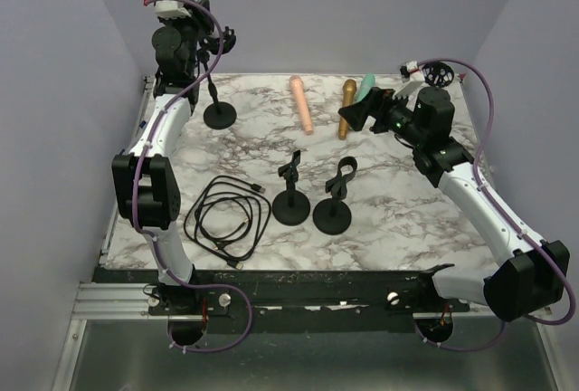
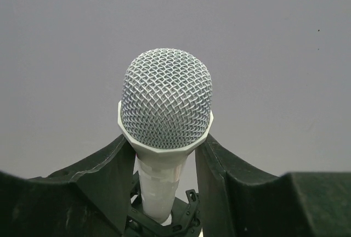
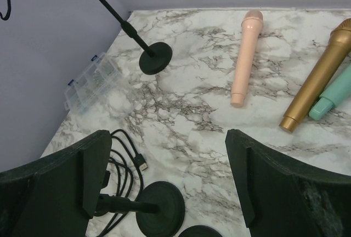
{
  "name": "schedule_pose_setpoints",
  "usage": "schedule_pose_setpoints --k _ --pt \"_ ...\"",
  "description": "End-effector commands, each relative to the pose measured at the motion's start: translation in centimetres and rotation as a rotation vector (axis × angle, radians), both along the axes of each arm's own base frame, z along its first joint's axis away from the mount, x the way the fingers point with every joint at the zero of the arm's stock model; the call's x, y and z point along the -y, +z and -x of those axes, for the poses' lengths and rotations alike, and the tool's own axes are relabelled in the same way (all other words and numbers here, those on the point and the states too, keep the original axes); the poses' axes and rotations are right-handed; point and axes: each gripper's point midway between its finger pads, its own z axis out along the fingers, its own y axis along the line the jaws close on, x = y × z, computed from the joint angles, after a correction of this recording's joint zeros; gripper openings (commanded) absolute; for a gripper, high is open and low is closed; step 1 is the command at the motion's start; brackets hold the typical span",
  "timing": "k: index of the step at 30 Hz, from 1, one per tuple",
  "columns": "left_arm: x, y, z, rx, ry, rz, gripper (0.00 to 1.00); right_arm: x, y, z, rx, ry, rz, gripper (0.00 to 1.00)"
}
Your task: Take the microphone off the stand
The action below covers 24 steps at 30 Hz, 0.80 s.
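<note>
left fingers (image 2: 109,185) clamp white microphone (image 2: 166,100) on stand (image 1: 220,117)

Overhead covers the whole table (image 1: 398,210); right wrist shares the far-left stand (image 1: 220,116); left wrist hugs the microphone (image 2: 166,100).

You see a white plastic microphone (image 2: 164,122), matt on its body, with a shiny woven wire-mesh head. The marble-patterned table top (image 1: 407,219) looks smooth; the gold microphone (image 1: 346,112) at the far right has a metallic sheen.

Microphone (image 1: 301,106) (image 1: 346,109) (image 1: 366,86) (image 2: 166,100): four. Stand (image 1: 220,116) (image 1: 290,205) (image 1: 332,216): three. Cable (image 1: 226,219): one. Box (image 3: 90,80): one.
</note>
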Motion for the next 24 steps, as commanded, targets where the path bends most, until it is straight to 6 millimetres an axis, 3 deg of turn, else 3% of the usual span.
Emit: schedule_pose_setpoints --k 1,7,15,21,24 --pt "-0.5 4.6 1.7 0.085 0.027 -0.065 0.20 -0.1 -0.7 -0.1 0.002 -0.002 0.013 0.93" --pt "-0.9 7.6 3.6 0.133 0.052 -0.080 0.18 -0.2 -0.8 -0.1 0.002 0.001 0.007 0.93" --pt "-1.3 13.5 8.8 0.256 0.101 -0.119 0.17 -0.4 -0.6 0.0 0.009 0.008 -0.004 0.93" --pt "-0.5 14.9 12.0 0.238 0.047 -0.088 0.08 -0.3 -0.4 0.2 0.015 0.010 -0.012 0.93" --pt "0.8 13.8 12.5 0.136 -0.040 -0.064 0.00 -0.4 -0.4 0.4 0.017 0.018 -0.018 0.93"
